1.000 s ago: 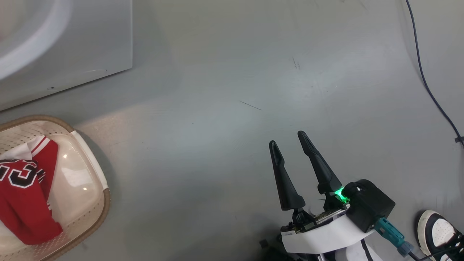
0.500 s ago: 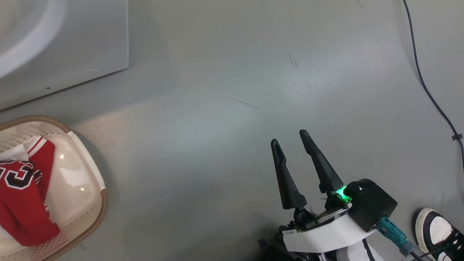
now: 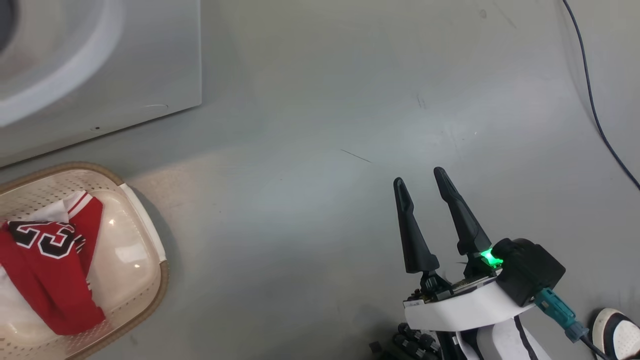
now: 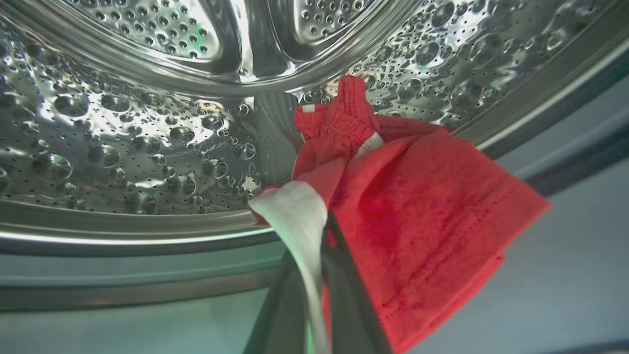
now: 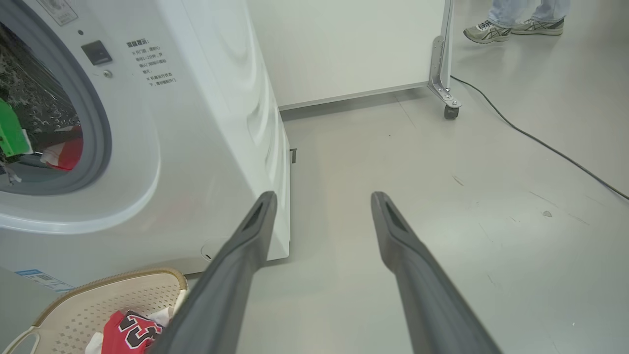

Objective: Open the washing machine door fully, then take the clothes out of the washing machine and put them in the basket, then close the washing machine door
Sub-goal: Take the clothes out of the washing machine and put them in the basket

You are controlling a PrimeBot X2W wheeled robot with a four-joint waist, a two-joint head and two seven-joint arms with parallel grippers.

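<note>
Left gripper (image 4: 323,243) is inside the drum (image 4: 123,147), fingers pressed together on a red garment (image 4: 422,221). Its white trim strip runs down between the fingers. The cloth is bunched at the top against the perforated steel and fans out across the drum's front rim in the left wrist view. Can't tell whether any part of it rests on the drum floor.

Right gripper (image 3: 419,176) is spread and holds nothing. It hangs over bare grey floor (image 3: 300,210), well apart from washer and basket. In its own wrist view the fingers (image 5: 236,265) point at the floor past the washer's front corner.

Washer (image 5: 206,123) opening is uncovered. The grey seal (image 5: 100,132) is visible, with a bit of red cloth and something green-lit inside.

Basket (image 3: 161,280) sits on the floor just in front of the washer's base, at the robot's left. The red jersey (image 3: 50,260) with the black 23 lies in it, number up, with white fabric beside it.

A dark cable (image 3: 595,115) runs along the floor at the right, and a white and black shoe (image 3: 617,332) is at the lower right corner. Farther off, a person's feet (image 5: 513,27) stand beyond a white panel on a caster (image 5: 448,110).
</note>
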